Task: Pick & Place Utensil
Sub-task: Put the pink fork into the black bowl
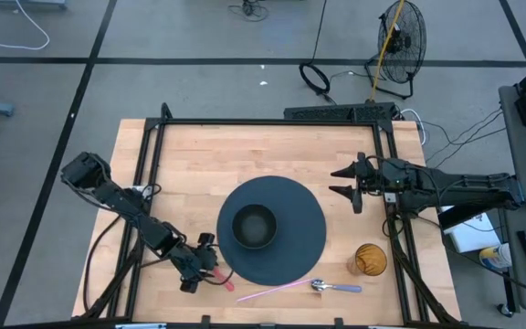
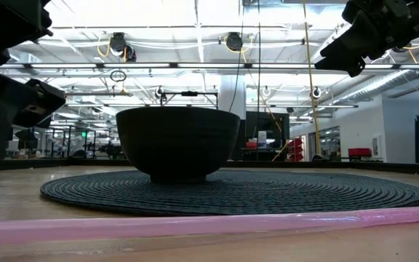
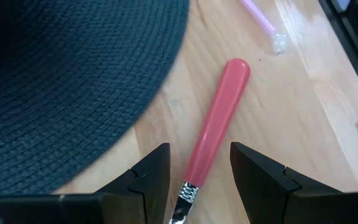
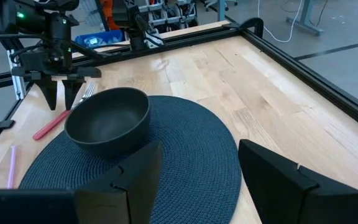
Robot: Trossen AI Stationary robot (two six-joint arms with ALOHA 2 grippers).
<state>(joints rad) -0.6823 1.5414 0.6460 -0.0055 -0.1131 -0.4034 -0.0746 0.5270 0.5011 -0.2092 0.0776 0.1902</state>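
Observation:
A fork with a red handle [image 3: 219, 115] lies flat on the wooden table beside the dark woven placemat [image 3: 73, 81]. Its metal neck [image 3: 183, 198] sits between the open fingers of my left gripper [image 3: 199, 152], which stand on either side without touching it. In the high view my left gripper [image 1: 206, 267] is near the table's near edge, left of the placemat [image 1: 290, 251]. A dark bowl [image 1: 254, 226] stands on the placemat. My right gripper [image 1: 339, 181] hangs open above the table, right of the placemat. The right wrist view shows the fork [image 4: 51, 124] under my left gripper [image 4: 58, 93].
A thin pink stick [image 1: 277, 291] and a small metal spoon [image 1: 334, 287] lie near the near edge. An amber glass [image 1: 370, 260] stands at the near right. A black frame [image 1: 263, 122] runs round the table. Bare wood lies beyond the placemat.

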